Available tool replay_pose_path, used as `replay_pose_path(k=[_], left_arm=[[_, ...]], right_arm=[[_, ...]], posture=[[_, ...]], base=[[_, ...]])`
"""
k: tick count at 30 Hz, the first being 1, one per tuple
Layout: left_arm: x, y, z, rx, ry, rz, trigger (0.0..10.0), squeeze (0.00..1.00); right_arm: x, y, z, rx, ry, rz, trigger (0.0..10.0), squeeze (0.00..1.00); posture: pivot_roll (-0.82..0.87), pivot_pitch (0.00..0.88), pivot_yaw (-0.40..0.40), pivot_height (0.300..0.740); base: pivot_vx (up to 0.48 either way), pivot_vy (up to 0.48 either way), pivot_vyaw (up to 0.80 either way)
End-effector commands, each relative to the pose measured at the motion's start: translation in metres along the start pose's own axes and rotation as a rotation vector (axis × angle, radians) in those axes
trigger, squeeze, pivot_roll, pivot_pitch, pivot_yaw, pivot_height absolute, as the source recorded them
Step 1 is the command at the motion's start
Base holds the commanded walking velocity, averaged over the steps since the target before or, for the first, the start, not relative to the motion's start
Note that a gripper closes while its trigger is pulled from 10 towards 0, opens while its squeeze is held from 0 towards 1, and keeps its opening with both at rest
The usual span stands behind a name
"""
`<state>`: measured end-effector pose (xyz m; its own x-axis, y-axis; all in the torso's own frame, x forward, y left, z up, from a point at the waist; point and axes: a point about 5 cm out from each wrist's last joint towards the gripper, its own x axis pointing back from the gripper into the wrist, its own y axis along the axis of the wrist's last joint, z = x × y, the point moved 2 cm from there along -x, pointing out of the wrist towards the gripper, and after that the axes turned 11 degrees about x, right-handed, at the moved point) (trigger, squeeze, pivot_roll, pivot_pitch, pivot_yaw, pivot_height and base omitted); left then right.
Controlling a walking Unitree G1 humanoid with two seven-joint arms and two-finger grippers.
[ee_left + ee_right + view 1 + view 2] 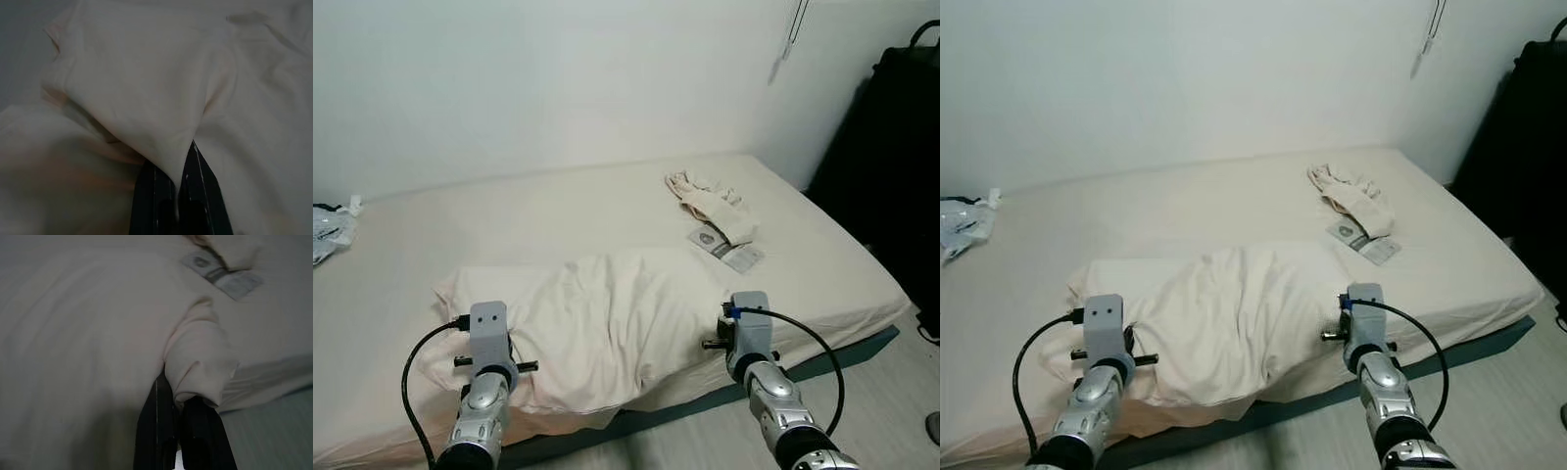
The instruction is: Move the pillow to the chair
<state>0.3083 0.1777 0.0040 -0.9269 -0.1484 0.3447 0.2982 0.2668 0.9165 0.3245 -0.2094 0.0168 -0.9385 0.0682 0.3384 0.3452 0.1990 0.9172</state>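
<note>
The pillow [607,323] is plain cream, like the bed [558,215] sheet. The mattress edge [822,364] is dark teal. The wall [558,78] is white, the floor [891,382] pale grey.

Head views downward over bed [607,206]

a: from my seat the two head views look bright and even. the white wall [558,78] has no glare, and the shadows are soft.

b: i see them sharp too, no blur. the wrist views are much dimmer and a bit fuzzy. the pillow [146,88] looks grey there, and the black fingers [195,196] are dark and soft.
</note>
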Motion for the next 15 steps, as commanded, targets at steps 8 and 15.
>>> replay_pose_path(k=[8,15], left_arm=[[-0.002,0.002,-0.015,-0.001,-0.042,-0.015,10.0,0.00],[-0.005,0.006,-0.019,0.016,-0.046,-0.011,10.0,0.00]], right_arm=[[-0.018,0.047,-0.023,-0.010,-0.130,-0.071,10.0,0.00],[-0.025,0.074,-0.045,-0.099,-0.205,-0.085,10.0,0.00]], posture=[[-0.05,0.034,-0.013,0.740],[-0.08,0.056,0.015,0.740]], base=[[0.000,0.000,0.00],[0.000,0.000,0.00]])
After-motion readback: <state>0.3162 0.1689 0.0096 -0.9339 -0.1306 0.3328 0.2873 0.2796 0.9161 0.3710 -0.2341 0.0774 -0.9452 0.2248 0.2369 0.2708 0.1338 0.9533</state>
